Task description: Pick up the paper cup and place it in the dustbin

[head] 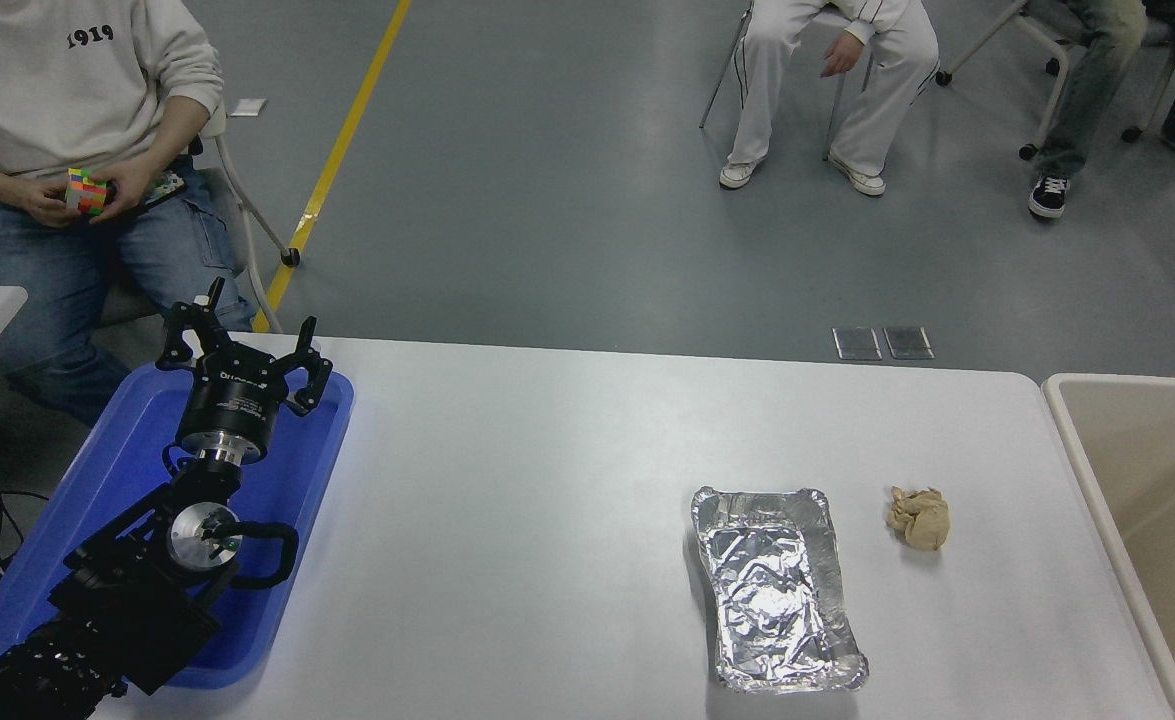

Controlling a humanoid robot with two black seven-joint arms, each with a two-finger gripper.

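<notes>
Nowhere on the white table (547,480) does the paper cup show, so its place cannot be told. At the table's right edge stands the dustbin (1162,520), a big beige container with a pale rim, cut off by the picture's right side; the part of its inside that shows holds nothing visible.

Just left of the dustbin, on the table, lies a crumpled tan paper ball (918,517). Left of the ball, close but apart from it, sits a crinkled foil tray (775,588), its long side running toward the table's near edge.

Far across the table from the dustbin, at the left edge, a blue plastic tray (127,470) lies lengthwise. The left arm reaches over this tray from the lower left corner, and the left gripper (247,350) hovers over the tray's far end with its black fingers (309,365) spread apart, grasping nothing. The right arm is out of the picture.

Beyond the table's far left corner a person in a pale sweatshirt and jeans (67,120) sits holding a coloured puzzle cube (87,190) in both hands. Farther back, across the grey floor, the legs of other seated people (837,90) show near chairs, and a yellow line (337,150) runs over the floor.
</notes>
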